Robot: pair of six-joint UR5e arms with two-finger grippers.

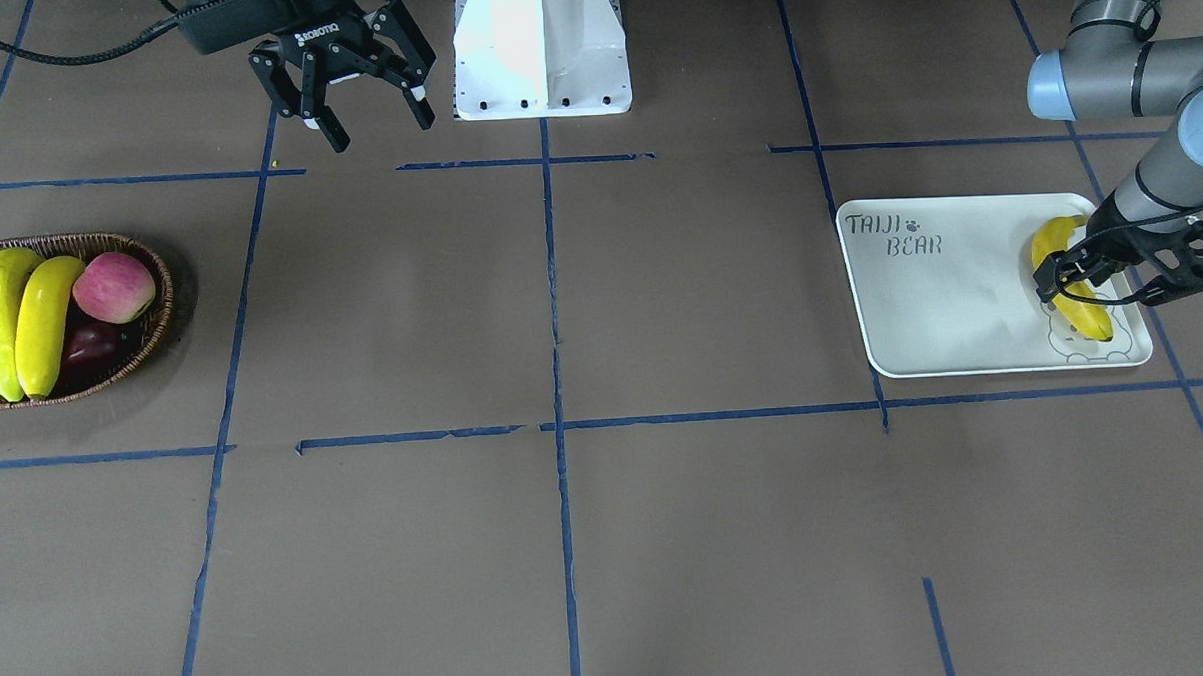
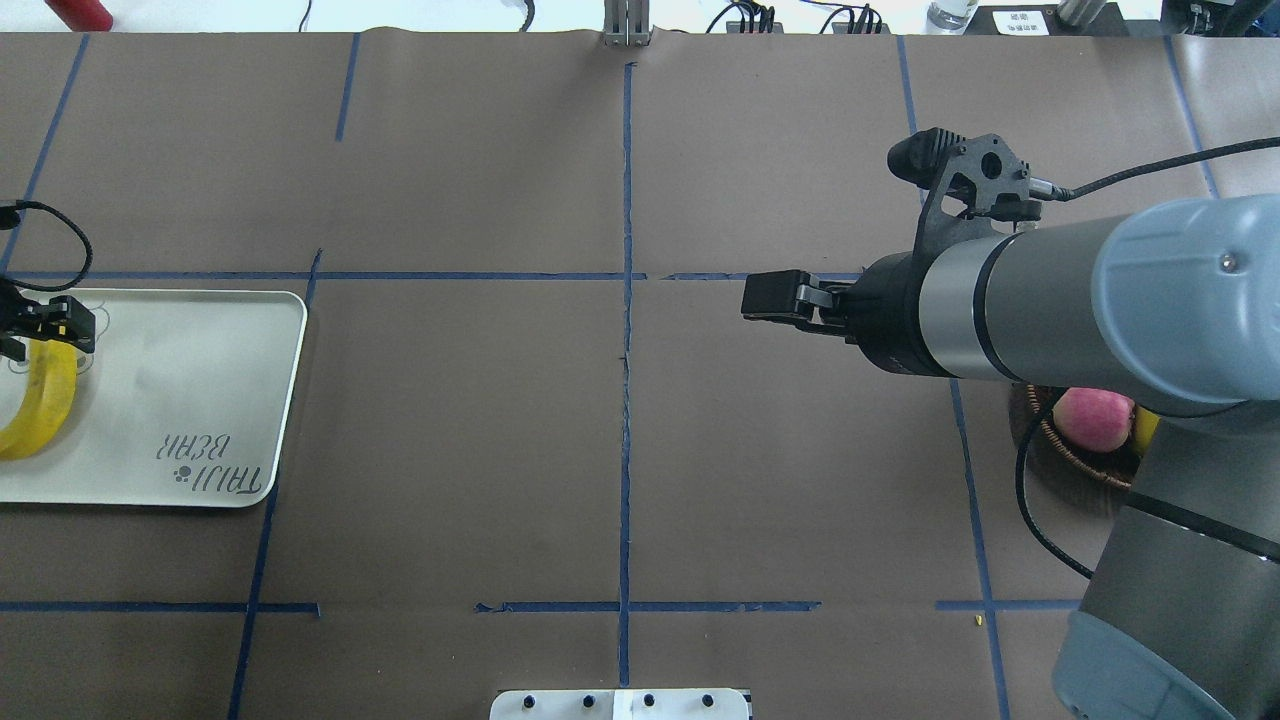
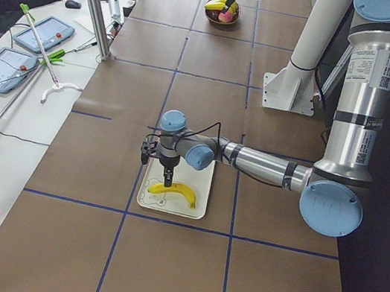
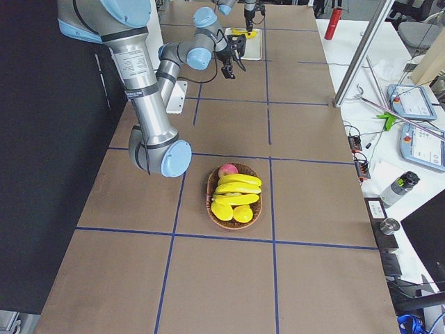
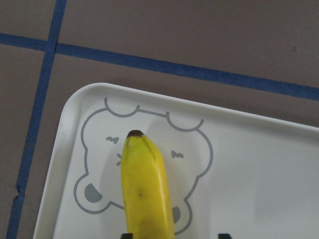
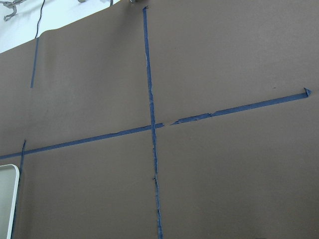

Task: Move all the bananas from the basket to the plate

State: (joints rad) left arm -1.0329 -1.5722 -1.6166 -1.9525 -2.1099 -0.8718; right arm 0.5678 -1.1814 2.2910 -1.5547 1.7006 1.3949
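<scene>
One yellow banana (image 1: 1072, 282) lies on the white plate (image 1: 950, 296), over the bear drawing near its corner. My left gripper (image 1: 1075, 283) is low over this banana, jaws open on either side of it; the left wrist view shows the banana (image 5: 147, 189) resting on the plate (image 5: 249, 164) between the finger tips. Three bananas (image 1: 10, 319) remain in the wicker basket (image 1: 154, 269) at the other end of the table. My right gripper (image 1: 382, 131) is open and empty near the robot's base, well apart from the basket.
A pink-red apple (image 1: 114, 287) and a dark red fruit (image 1: 92, 348) also lie in the basket. The white robot base (image 1: 541, 50) stands at the table's back edge. Blue tape lines cross the brown table.
</scene>
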